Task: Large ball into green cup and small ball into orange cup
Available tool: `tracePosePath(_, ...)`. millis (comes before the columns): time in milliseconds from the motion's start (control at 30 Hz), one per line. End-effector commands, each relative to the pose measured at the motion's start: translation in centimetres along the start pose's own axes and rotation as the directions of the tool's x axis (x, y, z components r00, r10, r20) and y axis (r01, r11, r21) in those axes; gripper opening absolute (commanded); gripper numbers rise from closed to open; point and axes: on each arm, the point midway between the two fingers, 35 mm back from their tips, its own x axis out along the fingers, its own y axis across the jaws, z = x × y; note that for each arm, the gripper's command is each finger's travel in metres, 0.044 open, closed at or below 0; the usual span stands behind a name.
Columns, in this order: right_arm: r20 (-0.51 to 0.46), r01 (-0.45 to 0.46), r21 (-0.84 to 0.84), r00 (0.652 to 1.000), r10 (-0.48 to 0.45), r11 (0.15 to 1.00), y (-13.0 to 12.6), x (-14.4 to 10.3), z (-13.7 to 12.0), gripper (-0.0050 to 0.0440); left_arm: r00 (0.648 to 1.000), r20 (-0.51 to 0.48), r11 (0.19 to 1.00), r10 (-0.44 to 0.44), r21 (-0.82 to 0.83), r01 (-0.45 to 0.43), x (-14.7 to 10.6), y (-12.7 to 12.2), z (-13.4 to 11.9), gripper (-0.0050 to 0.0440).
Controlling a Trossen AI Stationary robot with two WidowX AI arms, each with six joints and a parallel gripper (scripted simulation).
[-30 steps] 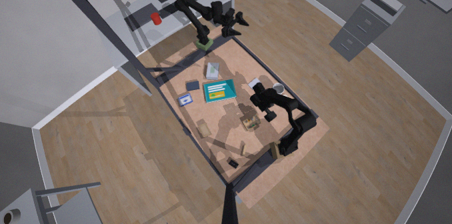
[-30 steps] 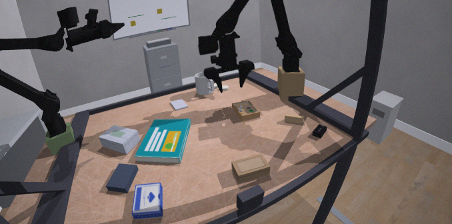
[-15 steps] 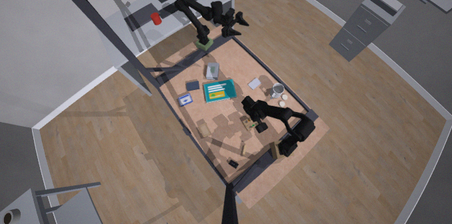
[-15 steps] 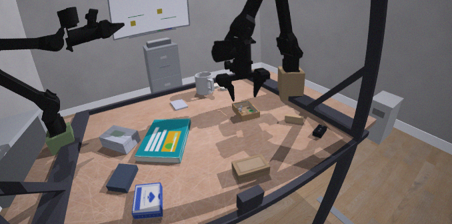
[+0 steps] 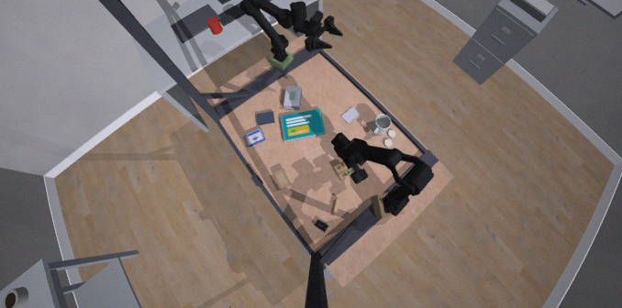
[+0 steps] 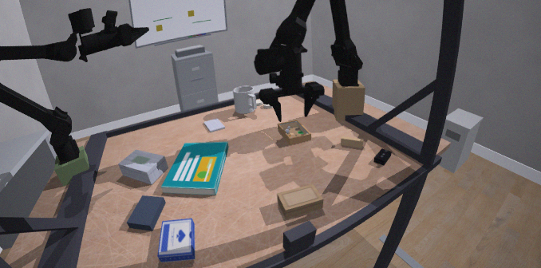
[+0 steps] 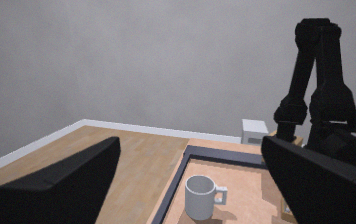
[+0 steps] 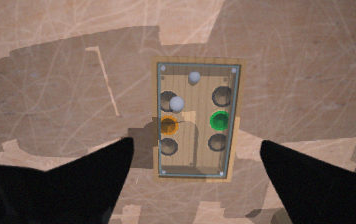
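Observation:
The wooden puzzle [image 8: 196,120] lies flat on the table under a clear cover; it also shows in the exterior view [image 6: 294,132] and the top view [image 5: 341,170]. The large ball rests beside a dark hole just above the orange cup [image 8: 169,125]. The small ball lies near the puzzle's far edge. The green cup [image 8: 219,120] is empty. My right gripper [image 6: 291,112] is open and hangs straight above the puzzle, its fingers spread wider than the box [image 8: 196,143]. My left gripper [image 6: 137,31] is open and empty, raised high at the table's far end [image 7: 190,142].
A white mug [image 6: 244,99] stands behind the puzzle. A teal book [image 6: 196,167], a grey box [image 6: 143,167], a dark blue box [image 6: 146,212] and a blue card box [image 6: 176,239] lie to one side. A flat wooden box [image 6: 300,199], a small block [image 6: 352,143] and dark frame rails border the table.

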Motion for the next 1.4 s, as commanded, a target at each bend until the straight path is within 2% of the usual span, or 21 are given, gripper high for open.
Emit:
tracePosePath(0, -0.005, -0.004, 0.003, 1.0, 0.004, 1.0, 0.0, -0.1, -0.1, 0.04, 1.0, 0.02, 1.0, 0.0, 0.0, 0.0, -0.1, 0.0, 0.8, 0.04)
tracePosePath(167, -0.009, 0.018, 0.0, 1.0, -0.018, 1.0, -0.4, 0.1, 0.2, 0.04, 1.0, 0.02, 1.0, 0.0, 0.0, 0.0, -0.1, 0.0, 0.8, 0.04)
tracePosePath(200, -0.017, -0.027, -0.009, 0.999, 0.027, 1.0, 0.6, -0.7, -0.3, 0.04, 1.0, 0.02, 1.0, 0.0, 0.0, 0.0, -0.1, 0.0, 0.8, 0.04)
tracePosePath(367, 0.001, 0.006, -0.004, 1.0, -0.006, 1.0, -0.2, 1.1, 0.1, 0.04, 1.0, 0.02, 1.0, 0.0, 0.0, 0.0, -0.1, 0.0, 0.8, 0.04)
tracePosePath(633, -0.001, 0.0, -0.003, 1.0, 0.0, 1.0, -0.1, 2.3, 0.1, 0.04, 1.0, 0.02, 1.0, 0.0, 0.0, 0.0, -0.1, 0.0, 0.8, 0.04)
tracePosePath(733, -0.001, 0.0, -0.003, 1.0, 0.0, 1.0, 0.0, 1.9, 0.1, 0.04, 1.0, 0.02, 1.0, 0.0, 0.0, 0.0, -0.1, 0.0, 0.8, 0.04)
tracePosePath(1200, 0.0, 0.0, -0.002, 1.0, 0.0, 1.0, 0.0, 4.7, 0.1, 0.04, 1.0, 0.02, 1.0, 0.0, 0.0, 0.0, -0.1, 0.0, 0.8, 0.04)
tracePosePath(1300, -0.002, -0.007, -0.001, 1.0, 0.007, 1.0, 0.2, 4.3, 0.1, 0.04, 1.0, 0.02, 1.0, 0.0, 0.0, 0.0, -0.1, 0.0, 0.8, 0.04)
tracePosePath(1367, 0.001, 0.001, -0.002, 1.0, -0.001, 1.0, -0.1, 5.3, 0.2, 0.04, 1.0, 0.02, 1.0, 0.0, 0.0, 0.0, -0.1, 0.0, 0.8, 0.04)
